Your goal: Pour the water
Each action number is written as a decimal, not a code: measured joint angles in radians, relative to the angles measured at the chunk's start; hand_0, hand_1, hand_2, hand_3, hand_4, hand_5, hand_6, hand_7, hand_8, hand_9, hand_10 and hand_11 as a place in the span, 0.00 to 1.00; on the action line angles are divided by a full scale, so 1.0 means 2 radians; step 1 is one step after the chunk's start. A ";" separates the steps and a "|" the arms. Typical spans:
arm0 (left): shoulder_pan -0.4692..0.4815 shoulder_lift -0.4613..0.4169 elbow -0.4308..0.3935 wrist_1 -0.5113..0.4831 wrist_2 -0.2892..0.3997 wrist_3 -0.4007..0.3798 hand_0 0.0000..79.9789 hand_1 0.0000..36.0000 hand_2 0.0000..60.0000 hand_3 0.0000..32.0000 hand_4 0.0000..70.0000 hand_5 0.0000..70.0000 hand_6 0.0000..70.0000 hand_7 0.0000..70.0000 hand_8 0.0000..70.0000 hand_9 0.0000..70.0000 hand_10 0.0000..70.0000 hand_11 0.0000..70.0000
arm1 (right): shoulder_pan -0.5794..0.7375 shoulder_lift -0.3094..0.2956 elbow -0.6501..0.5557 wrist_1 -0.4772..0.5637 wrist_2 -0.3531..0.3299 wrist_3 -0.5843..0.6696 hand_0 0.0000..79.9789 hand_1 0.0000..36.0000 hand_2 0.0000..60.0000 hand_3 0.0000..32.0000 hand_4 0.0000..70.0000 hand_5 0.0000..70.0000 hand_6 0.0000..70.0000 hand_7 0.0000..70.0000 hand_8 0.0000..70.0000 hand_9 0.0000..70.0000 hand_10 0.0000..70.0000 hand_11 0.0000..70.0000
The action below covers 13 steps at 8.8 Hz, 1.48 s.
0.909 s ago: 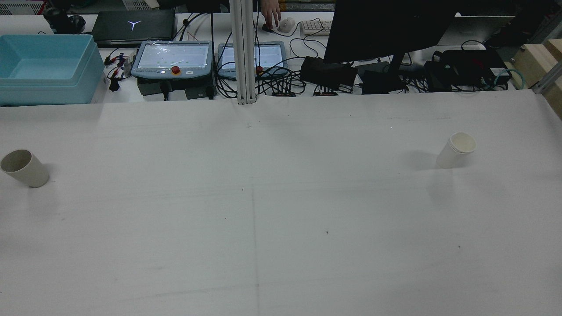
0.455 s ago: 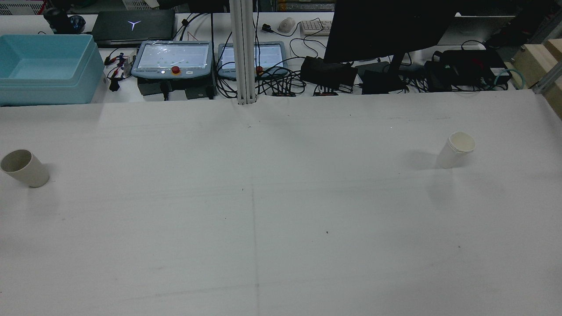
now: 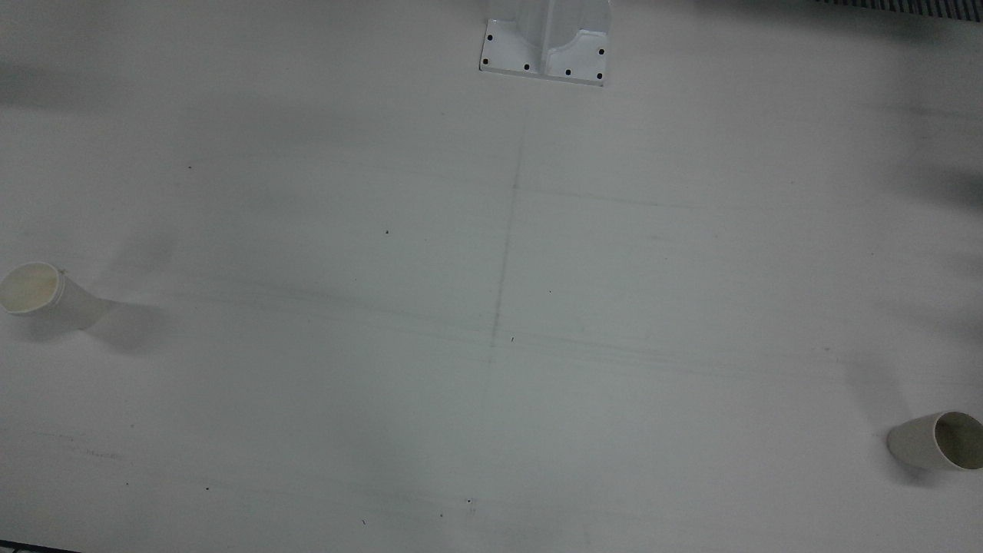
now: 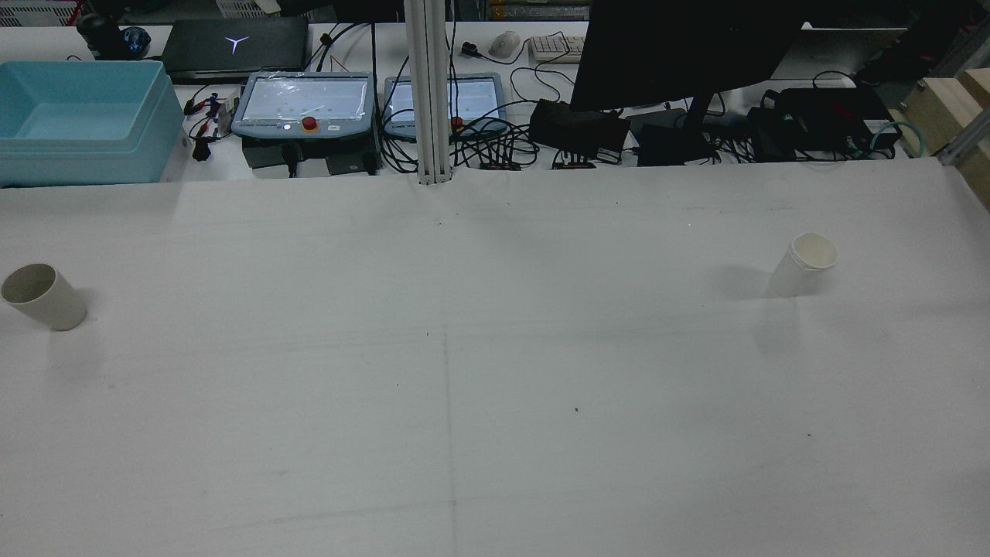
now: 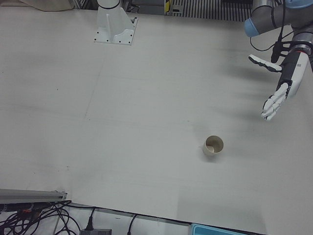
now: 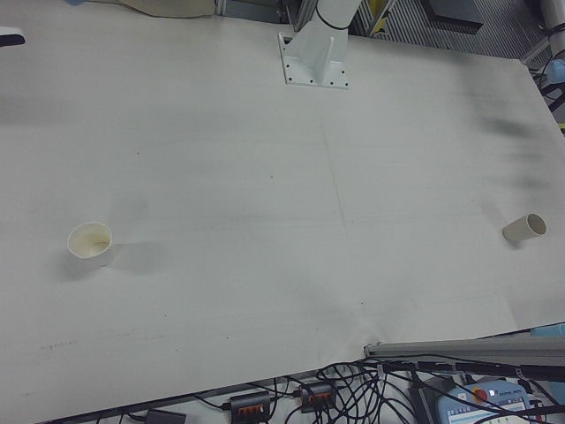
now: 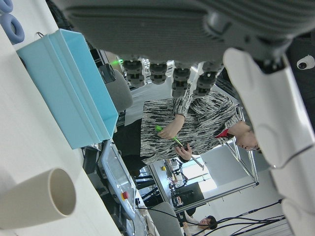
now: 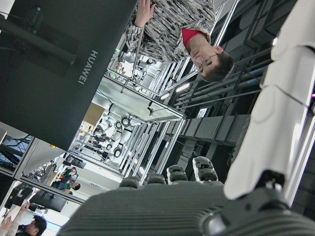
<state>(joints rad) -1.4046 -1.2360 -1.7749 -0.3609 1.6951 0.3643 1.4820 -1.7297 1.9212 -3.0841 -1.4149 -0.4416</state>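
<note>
A beige cup (image 4: 42, 296) stands at the table's left edge in the rear view. It also shows in the front view (image 3: 933, 440), the left-front view (image 5: 213, 146) and the left hand view (image 7: 34, 201). A white paper cup (image 4: 804, 264) stands far right, and shows in the front view (image 3: 46, 296) and the right-front view (image 6: 91, 243). My left hand (image 5: 279, 93) is open and empty, raised above the table, apart from the beige cup. My right hand (image 8: 167, 206) shows in its own view and at the right-front view's edge, fingers (image 8: 172, 174) spread, holding nothing.
A light blue bin (image 4: 81, 120) stands behind the table at the rear view's left. Two teach pendants (image 4: 305, 104), cables and a black monitor (image 4: 681, 50) line the back edge. A white post base (image 3: 545, 42) is bolted at the middle of the table's front edge. A person (image 7: 197, 128) stands behind.
A person's hand at the mouse behind the table has withdrawn. Both cups stay where they were.
</note>
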 measured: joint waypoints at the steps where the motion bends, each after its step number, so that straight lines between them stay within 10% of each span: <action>1: 0.001 -0.009 0.048 -0.036 -0.004 0.019 0.61 0.22 0.00 0.00 0.31 0.00 0.13 0.19 0.08 0.14 0.09 0.15 | -0.016 0.003 0.008 -0.015 0.001 -0.008 0.66 0.52 0.02 0.00 0.04 0.16 0.03 0.10 0.00 0.02 0.00 0.00; 9: 0.119 -0.169 0.258 -0.078 -0.078 0.094 0.61 0.31 0.06 0.00 0.26 0.00 0.11 0.16 0.06 0.10 0.08 0.13 | -0.149 0.034 0.065 -0.097 0.100 -0.026 0.66 0.53 0.03 0.00 0.04 0.15 0.02 0.07 0.00 0.01 0.00 0.00; 13: 0.136 -0.189 0.284 -0.090 -0.087 0.121 0.64 0.52 0.34 0.05 0.18 0.00 0.06 0.10 0.03 0.05 0.06 0.11 | -0.153 0.036 0.065 -0.099 0.102 -0.027 0.66 0.52 0.02 0.00 0.03 0.15 0.02 0.06 0.00 0.00 0.00 0.00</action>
<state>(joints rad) -1.1325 -1.6137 -1.2072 -0.5404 1.5206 0.6057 1.1768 -1.6570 2.0515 -3.2826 -1.2117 -0.4954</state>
